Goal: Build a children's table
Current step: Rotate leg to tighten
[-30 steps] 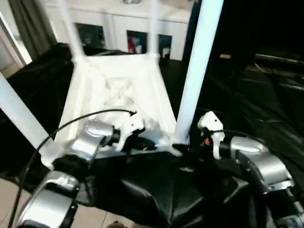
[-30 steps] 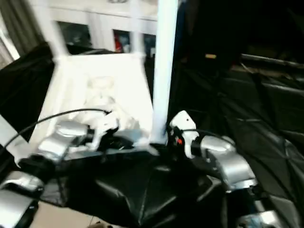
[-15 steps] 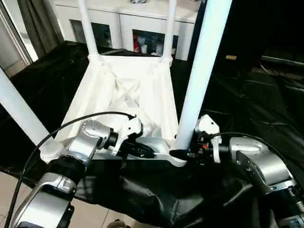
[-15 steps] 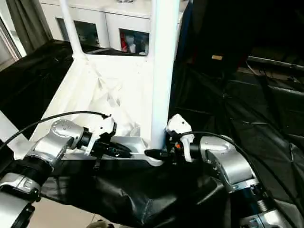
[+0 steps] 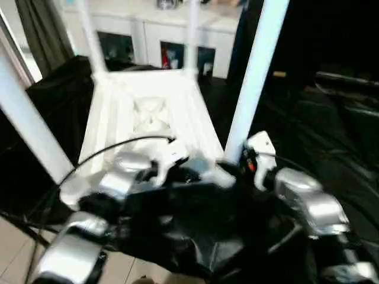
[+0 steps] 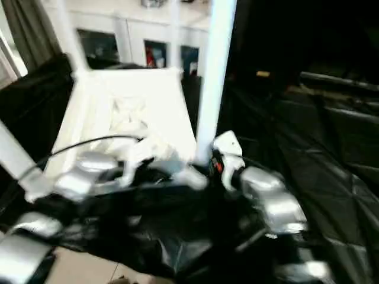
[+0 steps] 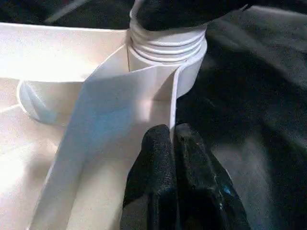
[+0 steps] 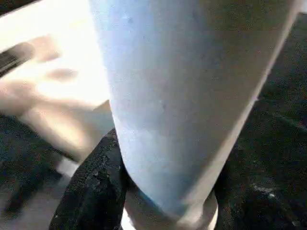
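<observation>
The children's table lies upside down on black cloth, its ribbed white underside (image 5: 148,112) facing up and its legs standing in the corner sockets. My left gripper (image 5: 195,174) is at the near rim, and in the left wrist view it (image 7: 171,132) is shut on the thin white rim wall just before the threaded corner socket (image 7: 165,52). My right gripper (image 5: 234,168) is at the foot of the near right leg (image 5: 251,77). In the right wrist view that leg (image 8: 168,96) stands between my black fingers (image 8: 98,182), which press against it.
The near left leg (image 5: 29,124) rises at the left and two far legs (image 5: 89,35) stand at the back corners. A white glass-door cabinet (image 5: 148,41) stands behind. Black cloth (image 5: 195,236) covers the work surface; tiled floor (image 5: 12,248) shows at the near left.
The camera has shifted and swung. My right gripper's jaws have drawn in around the foot of the near right leg. My left gripper keeps its hold on the rim.
</observation>
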You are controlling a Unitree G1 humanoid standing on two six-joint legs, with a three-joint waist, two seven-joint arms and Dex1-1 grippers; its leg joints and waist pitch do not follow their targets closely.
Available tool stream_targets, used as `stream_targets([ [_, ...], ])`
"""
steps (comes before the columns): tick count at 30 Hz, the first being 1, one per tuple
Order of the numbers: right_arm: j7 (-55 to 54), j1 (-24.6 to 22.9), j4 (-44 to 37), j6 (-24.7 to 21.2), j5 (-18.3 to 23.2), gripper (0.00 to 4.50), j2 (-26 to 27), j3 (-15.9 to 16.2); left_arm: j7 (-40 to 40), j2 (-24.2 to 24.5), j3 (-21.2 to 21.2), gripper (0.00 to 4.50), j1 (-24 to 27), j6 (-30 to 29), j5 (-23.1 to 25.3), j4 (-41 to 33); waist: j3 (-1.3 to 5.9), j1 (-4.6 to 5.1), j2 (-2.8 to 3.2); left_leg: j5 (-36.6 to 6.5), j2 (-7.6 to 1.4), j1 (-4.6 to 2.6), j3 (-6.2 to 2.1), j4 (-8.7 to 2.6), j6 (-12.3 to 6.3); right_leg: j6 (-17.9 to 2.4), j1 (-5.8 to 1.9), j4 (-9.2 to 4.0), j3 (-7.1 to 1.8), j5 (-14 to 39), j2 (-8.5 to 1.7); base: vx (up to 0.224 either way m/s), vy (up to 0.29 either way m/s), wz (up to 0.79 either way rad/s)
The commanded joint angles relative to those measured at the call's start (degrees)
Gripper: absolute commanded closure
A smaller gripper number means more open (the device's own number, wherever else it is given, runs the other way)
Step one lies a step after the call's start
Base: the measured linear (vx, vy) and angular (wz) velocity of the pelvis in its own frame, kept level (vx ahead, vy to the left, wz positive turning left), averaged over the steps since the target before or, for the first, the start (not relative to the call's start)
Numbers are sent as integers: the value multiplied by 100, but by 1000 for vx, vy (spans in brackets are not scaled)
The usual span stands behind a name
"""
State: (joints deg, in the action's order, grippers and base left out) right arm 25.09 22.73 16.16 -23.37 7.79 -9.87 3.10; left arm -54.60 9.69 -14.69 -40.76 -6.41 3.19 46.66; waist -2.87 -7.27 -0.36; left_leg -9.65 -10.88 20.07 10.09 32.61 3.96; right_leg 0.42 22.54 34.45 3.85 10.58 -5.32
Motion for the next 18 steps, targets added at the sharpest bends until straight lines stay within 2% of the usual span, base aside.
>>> stream_targets([
  [1, -678, -110, 456, -413, -28, 246, 396, 60, 895, -294, 166, 450, -135, -166, 34, 239, 238, 37, -8, -2472, -155, -95, -152, -450, 287, -390, -130, -685, -178, 3552, -375, 0, 0, 0],
  [2, -1094, -22, 590, -437, -38, 246, 675, -64, 1227, -507, 166, 450, -207, -192, 73, 344, 235, 78, 47, -2500, -166, -98, -153, -471, 284, -402, -111, -711, -184, 3472, -372, 0, 0, 0],
  [3, -1177, 78, 622, -437, -14, 246, 902, -34, 1379, -696, 142, 450, -271, -218, 88, 383, 235, 120, 65, -2670, -163, -148, -168, -478, 285, -460, -99, -734, -160, 3325, -346, 0, 0, 0],
  [4, -1177, 78, 622, -437, -14, 246, 902, -34, 1379, -696, 142, 450, -271, -218, 88, 383, 238, 127, 57, -2698, -166, -152, -165, -481, 265, -473, -103, -741, -163, 3248, -345, 0, 0, 0],
  [5, -1078, 142, 629, -369, -87, 246, 990, 121, 1388, -784, 97, 450, -326, -170, 113, 424, 245, 130, 69, -2688, -168, -146, -169, -490, 236, -494, -123, -729, -166, 3129, -341, 0, 0, 0],
  [7, -1008, 155, 629, -311, -171, 246, 982, 238, 1337, -789, 51, 450, -343, -124, 143, 440, 268, 138, 99, -2563, -183, -75, -170, -529, 207, -575, -178, -686, -193, 2613, -330, 0, 0, 0],
  [9, -971, 149, 593, -249, -199, 246, 1004, 252, 1247, -783, 23, 450, -362, -87, 167, 484, 268, 136, 94, -2589, -181, -89, -158, -526, 203, -658, -164, -659, -213, 2441, -327, 0, 0, 0],
  [10, -733, 141, 511, -206, -86, 246, 924, 200, 986, -695, -19, 450, -346, -59, 164, 454, 285, 129, 101, -2580, -175, -91, -153, -522, 195, -703, -175, -651, -222, 2376, -335, 0, 0, 0],
  [12, -571, 125, 453, -192, -23, 178, 854, 187, 824, -641, -49, 450, -321, -43, 160, 411, 291, 125, 86, -2489, -174, -59, -153, -524, 146, -740, -207, -633, -225, 2292, -345, 0, 0, 0],
  [14, -183, 100, 290, -202, 89, 178, 644, 185, 438, -491, -118, 450, -271, -24, 148, 322, 286, 112, 24, -2383, -176, -51, -132, -521, 65, -740, -210, -636, -234, 2268, -352, 0, 0, 0],
  [15, 340, 69, 124, -194, 159, 159, 331, 286, 87, -313, -171, 450, -220, -38, 117, 224, 292, 101, -14, -2149, -188, -24, -120, -516, -13, -794, -238, -614, -247, 2108, -367, 0, 0, 0],
  [16, 340, 69, 124, -194, 159, 143, 331, 286, 87, -313, -171, 450, -220, -38, 117, 224, 293, 87, 14, -2052, -199, -7, -134, -521, -26, -809, -260, -584, -241, 2029, -367, 0, 0, 0],
  [18, 950, -4, -90, -157, 205, 143, -18, 435, -255, -136, -211, 450, -150, -65, 66, 95, 307, 84, -1, -1815, -209, -8, -104, -500, -76, -902, -252, -560, -247, 1732, -363, 0, 0, 0],
])
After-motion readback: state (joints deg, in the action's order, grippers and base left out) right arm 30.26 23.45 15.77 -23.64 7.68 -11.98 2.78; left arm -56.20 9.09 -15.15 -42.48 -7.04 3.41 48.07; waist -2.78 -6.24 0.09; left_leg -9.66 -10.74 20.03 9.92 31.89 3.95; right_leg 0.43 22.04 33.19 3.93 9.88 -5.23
